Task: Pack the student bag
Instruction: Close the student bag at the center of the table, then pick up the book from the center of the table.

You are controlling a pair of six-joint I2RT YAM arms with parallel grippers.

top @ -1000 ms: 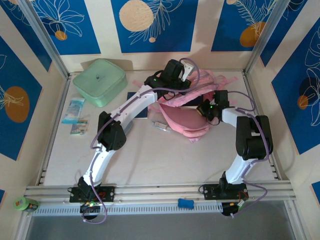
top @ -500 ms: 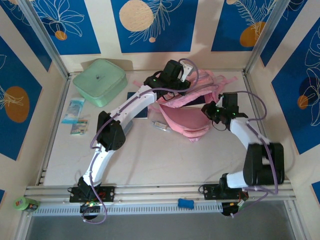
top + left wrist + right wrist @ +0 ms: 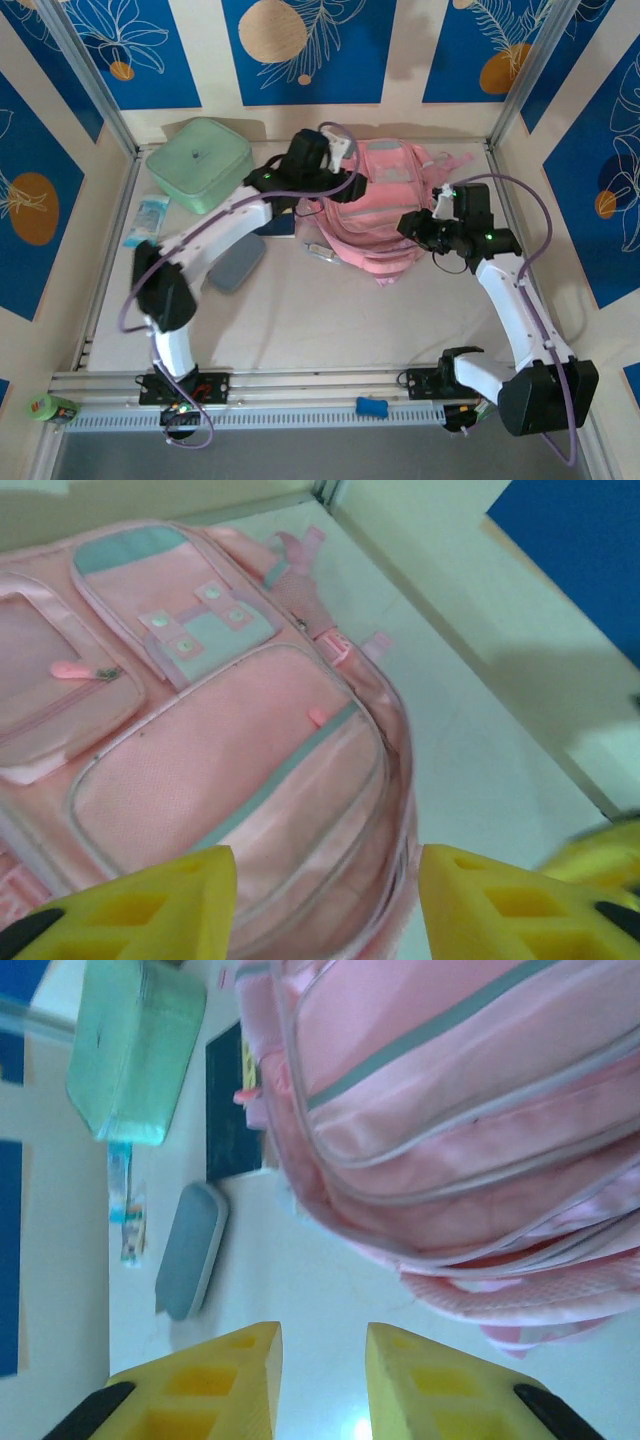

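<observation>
— Since a second ago my left arm has swung off to the left and both grippers have let go. The backpack, which was being held open, has dropped flat.
— Where is it lying?
— On the far right part of the table, front pockets up, between my two wrists.
— Your left gripper?
— Spread wide, with nothing between the yellow fingers. It hangs over the bag's large front pocket.
— And the right gripper?
— Parted by a narrower gap and also empty, over the bag's near right part.
— What else is around?
— A mint green case sits in the far left corner. A dark book lies right against the bag's left side. A grey case is nearer, just beside my left arm. Some small packets lie by the left edge. A small silver thing is next to the bag's near left corner; I cannot tell what it is.
</observation>
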